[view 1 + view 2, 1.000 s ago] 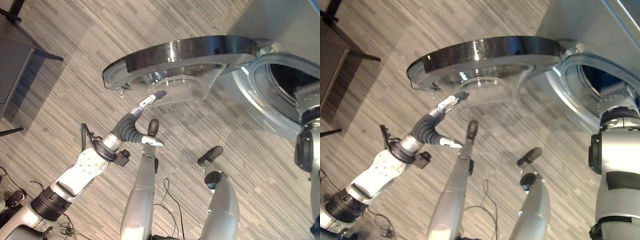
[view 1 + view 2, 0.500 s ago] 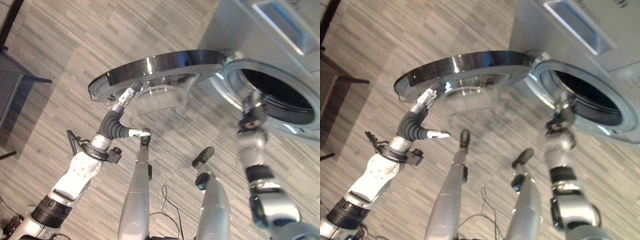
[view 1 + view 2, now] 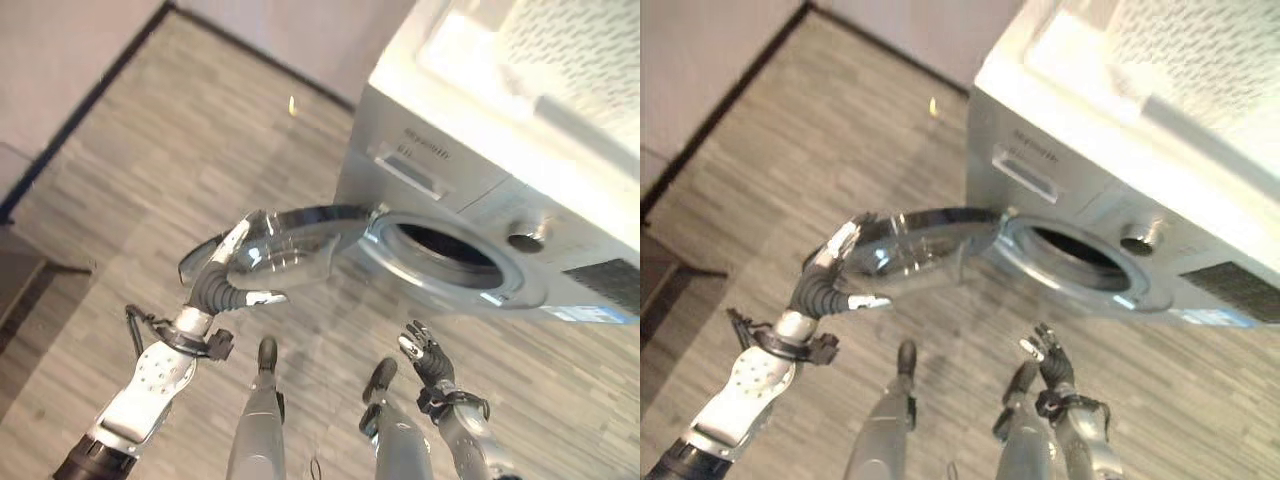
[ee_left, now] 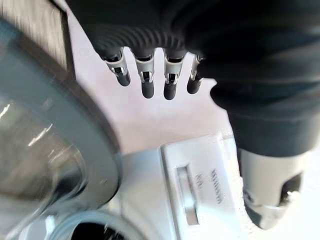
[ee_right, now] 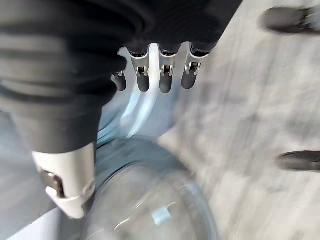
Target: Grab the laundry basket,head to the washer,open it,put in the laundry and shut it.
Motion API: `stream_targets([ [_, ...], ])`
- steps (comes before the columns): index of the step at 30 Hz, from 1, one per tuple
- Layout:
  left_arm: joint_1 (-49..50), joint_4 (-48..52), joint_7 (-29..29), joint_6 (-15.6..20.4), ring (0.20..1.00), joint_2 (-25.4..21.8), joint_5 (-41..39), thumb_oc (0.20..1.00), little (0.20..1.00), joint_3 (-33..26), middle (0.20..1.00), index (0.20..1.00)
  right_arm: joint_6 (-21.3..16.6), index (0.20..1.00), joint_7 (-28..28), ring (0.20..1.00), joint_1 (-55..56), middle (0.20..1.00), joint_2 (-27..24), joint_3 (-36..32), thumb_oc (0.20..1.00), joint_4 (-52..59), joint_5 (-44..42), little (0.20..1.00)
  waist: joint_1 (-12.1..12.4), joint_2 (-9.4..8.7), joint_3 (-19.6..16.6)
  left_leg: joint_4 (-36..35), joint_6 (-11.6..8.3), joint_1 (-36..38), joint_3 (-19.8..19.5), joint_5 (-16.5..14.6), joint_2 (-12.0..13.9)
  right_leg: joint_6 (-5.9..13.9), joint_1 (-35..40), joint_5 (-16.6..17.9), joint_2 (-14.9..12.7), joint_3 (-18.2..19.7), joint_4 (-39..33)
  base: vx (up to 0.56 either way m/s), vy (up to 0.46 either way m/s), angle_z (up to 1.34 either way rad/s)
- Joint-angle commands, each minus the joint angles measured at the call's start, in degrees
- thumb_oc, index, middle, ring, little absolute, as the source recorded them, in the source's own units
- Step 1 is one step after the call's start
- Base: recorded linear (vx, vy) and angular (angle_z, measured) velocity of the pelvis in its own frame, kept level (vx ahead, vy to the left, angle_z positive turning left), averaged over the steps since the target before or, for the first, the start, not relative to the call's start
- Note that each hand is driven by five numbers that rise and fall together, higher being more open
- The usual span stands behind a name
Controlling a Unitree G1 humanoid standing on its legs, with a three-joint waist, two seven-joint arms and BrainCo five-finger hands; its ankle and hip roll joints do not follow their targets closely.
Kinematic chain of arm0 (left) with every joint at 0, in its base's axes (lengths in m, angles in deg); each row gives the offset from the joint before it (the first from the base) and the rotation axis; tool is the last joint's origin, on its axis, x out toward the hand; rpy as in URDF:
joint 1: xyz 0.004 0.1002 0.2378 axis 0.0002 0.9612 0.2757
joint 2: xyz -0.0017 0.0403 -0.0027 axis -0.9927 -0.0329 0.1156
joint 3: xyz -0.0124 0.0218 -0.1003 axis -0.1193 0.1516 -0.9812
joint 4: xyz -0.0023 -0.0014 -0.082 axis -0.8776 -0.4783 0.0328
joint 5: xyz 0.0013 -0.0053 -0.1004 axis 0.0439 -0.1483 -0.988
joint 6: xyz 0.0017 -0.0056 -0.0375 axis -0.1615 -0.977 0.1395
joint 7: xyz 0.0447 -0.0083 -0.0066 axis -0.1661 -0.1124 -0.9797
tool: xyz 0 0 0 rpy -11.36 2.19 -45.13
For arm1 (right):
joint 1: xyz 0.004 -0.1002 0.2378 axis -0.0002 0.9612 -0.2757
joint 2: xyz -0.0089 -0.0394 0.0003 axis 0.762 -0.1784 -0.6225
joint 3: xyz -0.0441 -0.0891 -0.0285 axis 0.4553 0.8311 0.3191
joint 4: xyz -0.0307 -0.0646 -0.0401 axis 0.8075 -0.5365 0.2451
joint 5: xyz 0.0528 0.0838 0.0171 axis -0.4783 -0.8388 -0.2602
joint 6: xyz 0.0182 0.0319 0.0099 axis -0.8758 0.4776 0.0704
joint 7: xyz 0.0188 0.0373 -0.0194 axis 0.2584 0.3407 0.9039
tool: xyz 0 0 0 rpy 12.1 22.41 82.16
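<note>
The left hand, fingers straight and relaxed, lies against the outer rim of the open washer door. This rigid hinged door with fragile glass should be pushed at its rim. The drum opening stands exposed. The right hand hovers, fingers spread.

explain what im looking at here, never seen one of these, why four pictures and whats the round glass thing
It is a humanoid robot doing laundry. Two pictures come from cameras in its head, looking down; the other two sit on its wrists, looking along each hand.

The round glass thing is the washer door, swung wide open from the silver washer. The dark drum opening shows beside it.

The left hand is at the door's outer edge, fingers straight, not gripping. The right hand hangs free below the opening, fingers spread, holding nothing. A white perforated thing, perhaps the laundry basket, sits on top of the washer. The wood-look floor lies below.
</note>
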Motion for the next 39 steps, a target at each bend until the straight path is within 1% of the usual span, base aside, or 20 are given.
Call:
stream_targets([
  [1,2.4,-1.0,-1.1,2.6,1.000,3.3,-2.6,1.000,1.000,-3.7,1.000,1.000,-2.3,1.000,-0.4,1.000,2.4,1.000,-3.8,-4.8,1.000,8.2,3.6,1.000,-1.4,1.09,-2.9,0.0,2.21,6.9,2.1,-7.8,-1.5,1.96,4.7,-4.6,1.2,4.1,2.7,0.04,0.204,-0.39],
  [2,4.3,-2.2,-0.8,2.0,1.000,4.8,-4.3,1.000,1.000,-4.3,1.000,1.000,-3.2,1.000,-1.9,1.000,2.9,1.000,-4.2,-7.3,1.000,13.6,6.4,1.000,-2.1,1.12,-4.0,0.2,3.57,9.1,3.7,-8.0,-2.5,2.09,6.0,-3.0,0.4,4.8,2.3,0.01,0.138,-0.38],
  [5,6.1,-3.6,-0.5,1.2,1.000,6.6,-5.9,1.000,1.000,-4.7,1.000,1.000,-4.2,1.000,-4.0,1.000,3.2,1.000,-3.7,-10.0,1.000,19.1,9.0,1.000,-2.6,1.50,-5.0,-0.1,5.07,12.6,5.5,-9.6,-3.5,3.14,7.5,-1.3,-0.4,6.7,2.3,0.07,0.218,-0.40],
  [7,6.5,-5.7,-0.3,-0.5,1.000,8.5,-7.0,1.000,1.000,-3.9,1.000,1.000,-5.4,1.000,-5.6,1.000,4.3,1.000,0.0,-13.5,1.000,25.4,5.2,1.000,-4.4,2.61,-6.4,-1.2,7.16,16.6,7.5,-11.2,-5.3,4.60,8.3,1.8,-2.4,8.6,4.7,0.08,0.313,-0.46],
  [9,7.2,-7.1,-0.3,-1.1,1.000,9.1,-6.1,1.000,1.000,-3.6,1.000,1.000,-5.2,1.000,-5.2,1.000,8.0,1.000,1.4,-15.2,1.000,30.3,4.3,1.000,-6.3,3.45,-6.7,-2.3,8.18,18.8,7.8,-11.4,-6.4,4.83,7.6,4.8,-3.6,11.3,8.9,0.00,0.230,-0.33],
  [11,7.7,-8.3,-1.0,-1.3,1.000,9.5,-4.5,1.000,1.000,-3.4,1.000,1.000,-5.0,1.000,-5.1,1.000,10.6,1.000,1.5,-15.8,1.000,34.3,4.0,1.000,-8.4,4.68,-6.2,-3.1,9.51,20.3,7.8,-11.1,-6.9,4.34,4.6,6.6,-3.0,15.9,15.5,-0.04,0.199,0.02],
  [12,7.6,-8.4,-1.0,-1.3,1.000,9.5,-4.5,1.000,1.000,-3.4,1.000,1.000,-4.9,1.000,-5.1,1.000,10.6,1.000,1.5,-15.8,1.000,34.4,4.0,1.000,-8.3,4.57,-6.4,-3.3,9.57,20.0,8.0,-10.8,-7.1,4.33,4.1,6.7,-3.1,16.2,15.6,-0.03,0.151,0.02],
  [14,8.1,-9.5,-1.1,-1.6,1.000,10.4,-3.5,1.000,1.000,-3.6,1.000,1.000,-6.5,1.000,-6.5,1.000,10.1,1.000,0.1,-17.3,1.000,39.1,7.5,1.000,-9.6,6.12,-5.9,-4.2,10.40,22.2,8.5,-11.0,-6.8,3.56,0.2,5.4,-0.7,20.6,21.2,-0.03,0.151,-0.22],
  [15,8.1,-9.5,-1.1,-1.6,1.000,10.4,-3.5,1.000,1.000,-3.6,1.000,1.000,-6.4,1.000,-6.6,1.000,10.1,1.000,0.1,-17.3,1.000,39.1,7.5,1.000,-9.5,6.12,-6.0,-4.2,10.40,22.2,8.5,-11.0,-6.8,3.55,0.1,5.4,-0.7,20.7,21.2,-0.01,0.109,-0.34],
  [17,7.2,-10.2,-0.5,-1.5,1.000,11.1,-3.2,1.000,1.000,-3.2,1.000,1.000,-8.3,1.000,-9.2,1.000,6.5,1.000,-1.1,-20.6,1.000,43.7,12.6,1.000,-10.0,6.50,-6.7,-5.1,10.21,23.0,7.3,-11.1,-6.5,3.22,-1.2,2.0,1.4,23.2,15.9,0.05,0.008,-0.34],
  [19,6.7,-10.4,-0.2,-1.4,1.000,11.2,-3.0,1.000,1.000,-3.0,1.000,1.000,-8.6,1.000,-10.8,1.000,5.1,1.000,-1.4,-21.7,1.000,44.5,15.0,1.000,-9.8,6.40,-6.9,-5.0,10.09,22.7,6.6,-11.0,-6.7,3.42,-1.0,2.3,1.7,24.0,12.8,0.07,-0.044,-0.11],
  [20,5.4,-11.3,0.3,-1.5,1.000,11.9,-2.4,1.000,1.000,-1.7,1.000,1.000,-9.3,1.000,-15.0,1.000,0.4,1.000,-1.9,-24.0,1.000,45.6,20.8,1.000,-9.3,6.14,-7.8,-4.6,9.95,22.9,4.4,-12.0,-6.9,4.15,-0.4,2.4,1.9,27.1,6.0,0.11,-0.079,0.20],
  [22,4.3,-12.1,0.3,-1.4,1.000,12.4,-1.9,1.000,1.000,-0.9,1.000,1.000,-9.1,1.000,-17.9,1.000,-1.9,1.000,-2.3,-25.2,1.000,45.6,24.5,1.000,-9.0,5.78,-8.2,-4.0,10.00,22.4,3.1,-12.2,-7.4,4.50,-0.4,3.8,1.7,28.8,3.5,0.11,-0.081,0.44],
  [23,2.5,-13.4,0.0,-1.9,1.000,13.0,-0.8,1.000,1.000,0.5,1.000,1.000,-8.5,1.000,-22.5,1.000,-6.1,1.000,-2.3,-27.0,1.000,46.0,29.0,1.000,-8.3,5.12,-8.8,-2.9,9.80,22.5,1.2,-13.1,-7.9,4.89,-0.5,4.9,1.0,31.2,1.0,0.11,-0.101,1.01],
  [29,-2.3,-16.6,-2.0,-1.5,1.000,13.0,6.2,1.000,1.000,3.8,1.000,1.000,-5.0,1.000,-33.6,1.000,-15.6,1.000,-7.1,-34.7,1.000,47.4,42.0,1.000,-6.6,2.52,-9.9,0.2,8.36,22.6,-2.7,-15.2,-8.4,5.72,0.9,7.6,-1.1,27.7,-1.1,0.12,-0.131,0.75],
  [30,-2.8,-16.9,-2.1,-1.4,1.000,13.1,6.3,1.000,1.000,4.1,1.000,1.000,-4.8,1.000,-33.7,1.000,-15.7,1.000,-7.2,-34.9,1.000,47.4,42.1,1.000,-6.8,2.25,-9.6,0.3,8.27,22.3,-2.9,-14.7,-8.7,5.64,0.9,8.0,-1.5,27.5,-1.1,0.21,-0.245,0.47],
  [31,-3.9,-18.2,-2.2,-1.1,1.000,13.4,7.9,1.000,1.000,4.6,1.000,1.000,-2.5,1.000,-33.6,1.000,-15.3,1.000,-10.5,-37.4,1.000,45.2,43.5,1.000,-6.6,0.28,-10.7,0.0,7.25,23.3,-3.4,-15.3,-8.6,6.13,2.4,8.4,-1.8,26.4,-1.0,0.12,-0.223,0.46],
  [33,-4.0,-18.5,-2.0,-1.0,1.000,13.5,8.1,1.000,1.000,5.0,1.000,1.000,-2.6,1.000,-33.3,1.000,-15.3,1.000,-12.2,-37.9,1.000,44.4,42.6,1.000,-6.5,-0.01,-10.9,-0.5,6.80,23.9,-3.4,-15.3,-8.2,6.13,3.2,9.1,-1.7,25.7,-1.3,0.13,-0.194,0.18],
  [37,-3.7,-18.7,-0.9,-2.1,1.000,13.4,5.7,1.000,1.000,4.8,1.000,1.000,-1.1,1.000,-28.9,1.000,-16.8,1.000,-24.0,-37.4,1.000,38.1,38.7,1.000,-5.8,-2.25,-12.6,-3.9,4.21,27.2,-3.4,-14.3,-3.4,6.13,4.8,6.7,0.4,21.7,-0.8,0.16,-0.247,0.06],
  [39,-3.9,-19.4,0.1,-2.4,1.000,13.8,4.5,1.000,1.000,5.2,1.000,1.000,-1.0,1.000,-26.1,1.000,-18.5,1.000,-29.7,-35.9,1.000,34.2,34.7,1.000,-5.8,-2.72,-13.2,-6.3,3.01,28.4,-3.2,-12.3,-1.4,6.11,5.6,5.4,1.4,20.5,-1.0,0.14,-0.225,0.05],
])
